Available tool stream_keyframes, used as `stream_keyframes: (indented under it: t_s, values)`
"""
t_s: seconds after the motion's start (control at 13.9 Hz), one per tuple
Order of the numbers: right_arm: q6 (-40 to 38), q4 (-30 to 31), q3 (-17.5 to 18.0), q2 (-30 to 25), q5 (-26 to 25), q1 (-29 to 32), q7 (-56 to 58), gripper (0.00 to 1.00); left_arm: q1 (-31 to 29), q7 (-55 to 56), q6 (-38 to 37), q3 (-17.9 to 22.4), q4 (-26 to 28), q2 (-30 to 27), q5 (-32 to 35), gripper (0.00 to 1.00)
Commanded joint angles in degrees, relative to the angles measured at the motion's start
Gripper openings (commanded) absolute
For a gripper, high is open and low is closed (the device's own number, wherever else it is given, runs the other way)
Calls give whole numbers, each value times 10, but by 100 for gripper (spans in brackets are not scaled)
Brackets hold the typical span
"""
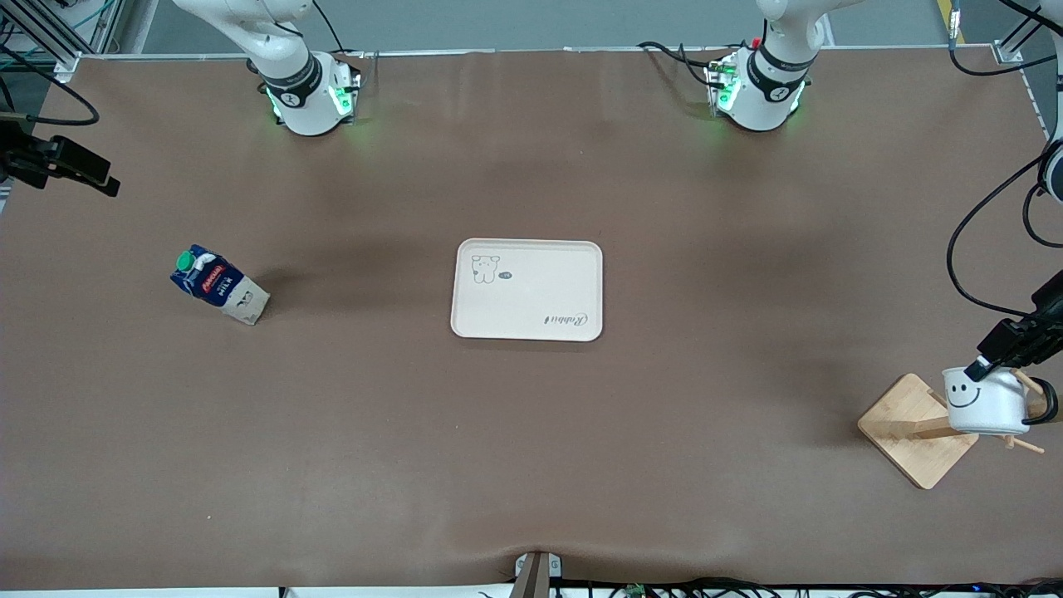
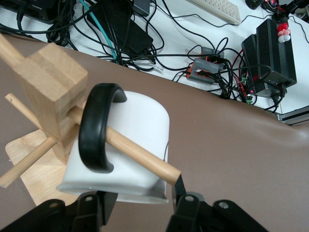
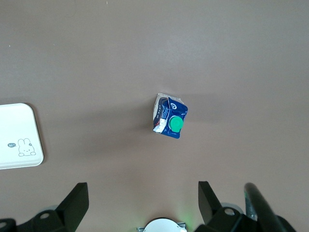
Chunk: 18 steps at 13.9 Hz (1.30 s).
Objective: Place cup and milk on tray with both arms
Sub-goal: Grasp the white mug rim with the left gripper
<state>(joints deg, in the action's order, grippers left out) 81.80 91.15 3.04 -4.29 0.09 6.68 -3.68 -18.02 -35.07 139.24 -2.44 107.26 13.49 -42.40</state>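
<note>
- Cup [image 1: 986, 404]: white, smiley face toward the front camera, hung on a wooden rack [image 1: 918, 430] at the left arm's end of the table, near the front edge. In the left wrist view the cup [image 2: 126, 145] hangs mouth-up-and-tilted, its black handle [image 2: 98, 126] looped over a wooden peg [image 2: 135, 155] that sticks out from the rack's post [image 2: 50, 87].
- Left gripper [image 1: 982, 366]: at the cup's rim, above the rack. Wrist view shows its two fingers [image 2: 186, 212] set either side of the rim, one outside the wall, one at the inner side; jaws spread, contact with the rim cannot be told for sure.
- Milk [image 1: 218, 285]: dark-blue carton with green cap, standing on the brown table [image 1: 531, 465] toward the right arm's end, well apart from the tray. From above in the right wrist view the milk [image 3: 169, 122] shows its cap up, untouched.
- Right gripper [image 1: 62, 162]: high over the table edge at the right arm's end, well above and away from the milk. Wrist view shows both fingers [image 3: 75, 203] wide apart, nothing between them.
- Tray [image 1: 527, 289]: cream, flat, mid-table, rabbit drawing and script lettering visible; nothing on it. A corner of the tray [image 3: 17, 135] shows in the right wrist view.
</note>
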Motion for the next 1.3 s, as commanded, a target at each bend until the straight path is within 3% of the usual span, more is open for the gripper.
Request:
stream_keyframes:
  t_s: [0.0, 0.29, 0.5, 0.86, 1.23]
  values:
    - [3, 5, 5, -6, 11, 9, -3, 100, -1, -5, -1, -8, -3, -6, -15, 49]
    - [3, 5, 5, -6, 11, 10, -3, 100, -2, -5, -9, -8, -1, -14, -15, 43]
    - [3, 5, 5, -6, 11, 10, -3, 100, -7, -11, -17, -7, 1, -14, -15, 52]
    - [3, 5, 5, -6, 11, 9, -3, 100, -16, -15, -18, -7, 3, -9, -14, 50]
    - [3, 6, 5, -6, 11, 10, -3, 100, -18, -25, -24, -7, 1, -7, -14, 42]
